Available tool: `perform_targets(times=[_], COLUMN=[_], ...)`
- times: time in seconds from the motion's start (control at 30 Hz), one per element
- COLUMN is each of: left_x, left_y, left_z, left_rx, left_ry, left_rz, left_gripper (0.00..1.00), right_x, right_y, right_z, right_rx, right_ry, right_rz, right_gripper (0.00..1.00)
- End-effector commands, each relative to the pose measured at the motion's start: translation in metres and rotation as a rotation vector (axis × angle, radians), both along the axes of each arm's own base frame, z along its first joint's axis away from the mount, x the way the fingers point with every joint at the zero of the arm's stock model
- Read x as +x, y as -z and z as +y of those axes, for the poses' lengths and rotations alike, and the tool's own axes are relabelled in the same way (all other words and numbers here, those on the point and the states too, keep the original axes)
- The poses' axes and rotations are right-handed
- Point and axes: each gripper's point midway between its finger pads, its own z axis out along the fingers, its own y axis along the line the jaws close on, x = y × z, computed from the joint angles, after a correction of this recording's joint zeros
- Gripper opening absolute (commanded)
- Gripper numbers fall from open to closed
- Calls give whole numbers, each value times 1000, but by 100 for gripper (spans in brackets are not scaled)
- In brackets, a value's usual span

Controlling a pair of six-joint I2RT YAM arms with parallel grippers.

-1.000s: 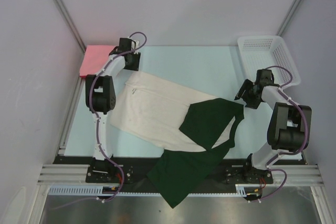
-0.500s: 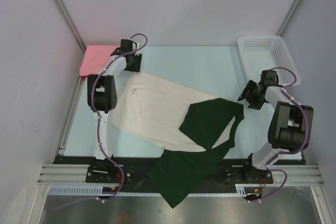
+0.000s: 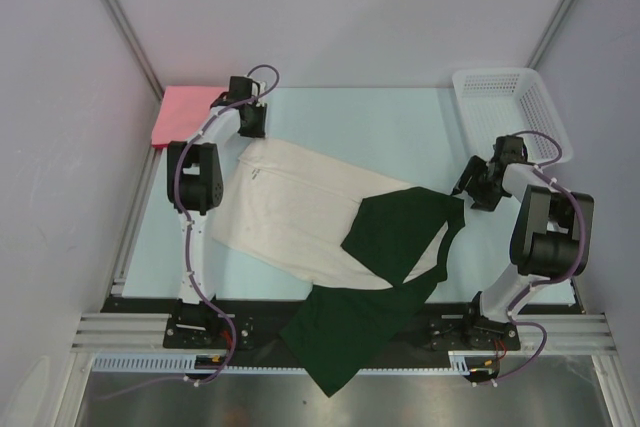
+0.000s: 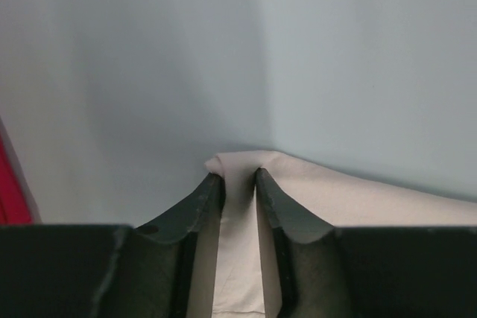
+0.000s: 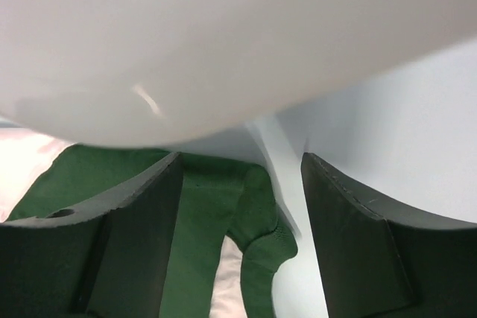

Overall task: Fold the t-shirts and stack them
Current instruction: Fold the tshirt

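The left tool point(image 4: 238, 178) pinches the cream shirt's point(image 3: 300, 209) 11 o'clock corner, while the right tool point(image 5: 237, 165), spread wide, hangs over its green 2 o'clock edge.

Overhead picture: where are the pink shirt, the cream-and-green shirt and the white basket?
pink shirt point(image 3: 180, 114): overhead view, middle of its folded square.
cream-and-green shirt point(image 3: 295, 207): overhead view, on its cream body.
white basket point(image 3: 510, 102): overhead view, on its bare mesh floor.
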Motion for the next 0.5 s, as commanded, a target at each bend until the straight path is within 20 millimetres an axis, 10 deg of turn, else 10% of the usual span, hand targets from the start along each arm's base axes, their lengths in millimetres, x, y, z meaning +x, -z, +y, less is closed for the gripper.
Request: perform_targets(times=[0.0, 0.47], left_x=[15, 16], left_y=[-10, -7], left_z=[4, 13], left_rx=[-36, -66], left_ry=[-34, -73], left_rz=[-46, -33], left_gripper=[28, 11], right_x=[17, 0], right_y=[-7, -12], right_z=[-1, 9], right_rx=[1, 30], right_ry=[-25, -47], right_rz=[-49, -65], right_gripper=[69, 70])
